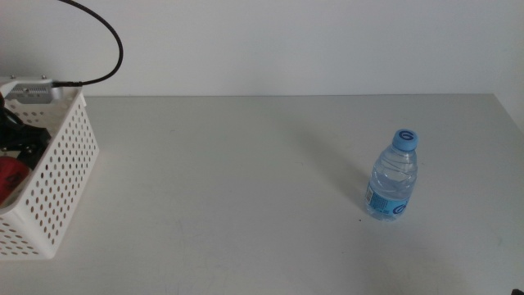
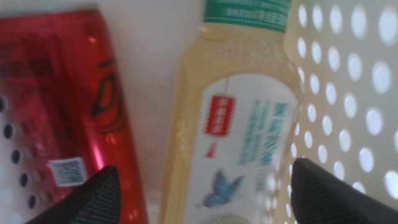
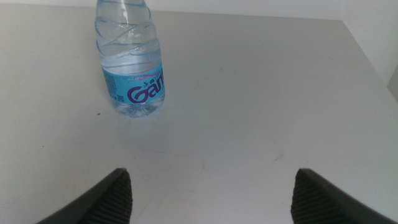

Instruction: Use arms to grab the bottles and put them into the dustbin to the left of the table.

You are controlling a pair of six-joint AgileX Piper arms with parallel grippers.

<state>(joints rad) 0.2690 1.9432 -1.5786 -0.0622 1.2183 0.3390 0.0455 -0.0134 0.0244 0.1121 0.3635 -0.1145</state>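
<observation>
One clear water bottle [image 1: 392, 176] w/ blue cap, upright.

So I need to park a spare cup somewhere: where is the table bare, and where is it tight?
The table is bare between the dustbin and the water bottle, and behind both toward the wall. The bin is crowded: tea bottle beside red can, left gripper over them. Right gripper faces the water bottle.

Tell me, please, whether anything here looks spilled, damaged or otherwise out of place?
Nothing stands out. The water bottle stands upright and capped on the table; the tea bottle and red can lie inside the dustbin, under the open left gripper. No spill shows.
</observation>
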